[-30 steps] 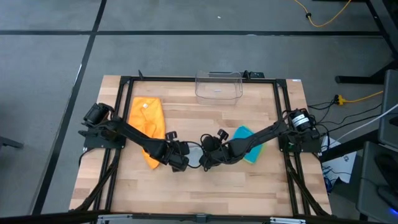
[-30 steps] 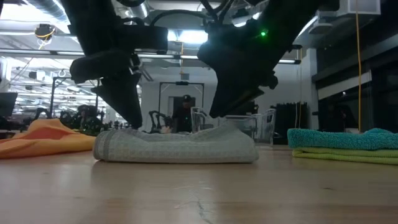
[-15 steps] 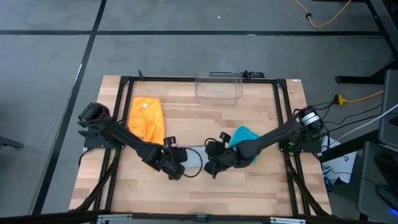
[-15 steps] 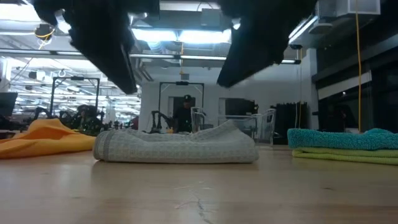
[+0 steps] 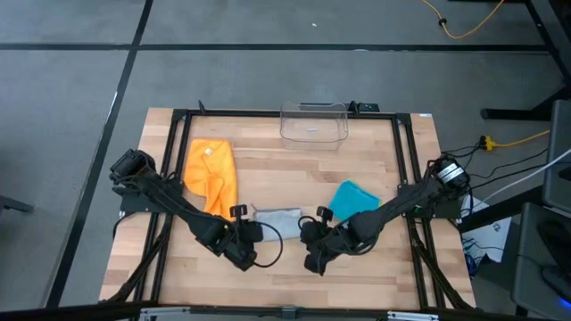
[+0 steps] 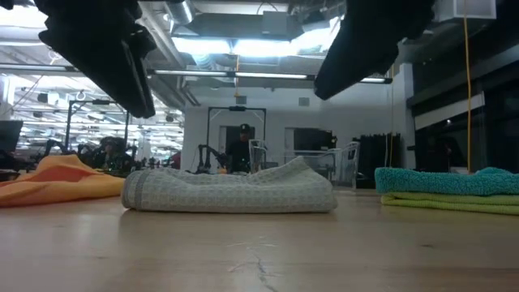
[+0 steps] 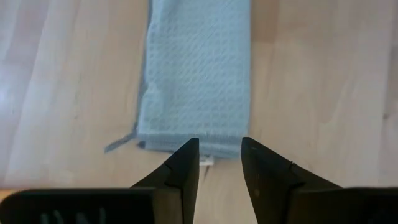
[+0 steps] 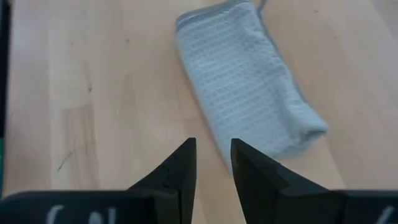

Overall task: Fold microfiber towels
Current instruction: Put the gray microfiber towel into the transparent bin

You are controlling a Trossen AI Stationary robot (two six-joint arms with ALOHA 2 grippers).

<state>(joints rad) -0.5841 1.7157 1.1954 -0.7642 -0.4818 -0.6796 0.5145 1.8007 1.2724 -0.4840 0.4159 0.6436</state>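
A light grey towel [image 5: 278, 217], folded into a narrow thick strip, lies flat on the wooden table [image 5: 294, 169] near its middle. It also shows in the low view [image 6: 231, 193]. My left gripper [image 7: 220, 152] hovers open above the table just short of the strip's one short end [image 7: 186, 144]. My right gripper [image 8: 213, 152] hovers open near its other end, with the towel [image 8: 249, 87] ahead of it. Both hang well above the towel in the low view. An orange towel [image 5: 211, 169] lies loose at the left. A folded teal towel [image 6: 446, 180] rests on a lime green one [image 6: 450, 201] at the right.
A clear plastic bin [image 5: 313, 123] stands at the table's far edge, in the middle. A black frame [image 5: 178, 134] runs round the tabletop. Bare wood lies between the grey towel and the near edge.
Both grippers have risen from the grey towel and drawn back toward the table's near edge, the left one also a little leftward, the right one a little rightward. The grey towel has stayed where it was, folded.
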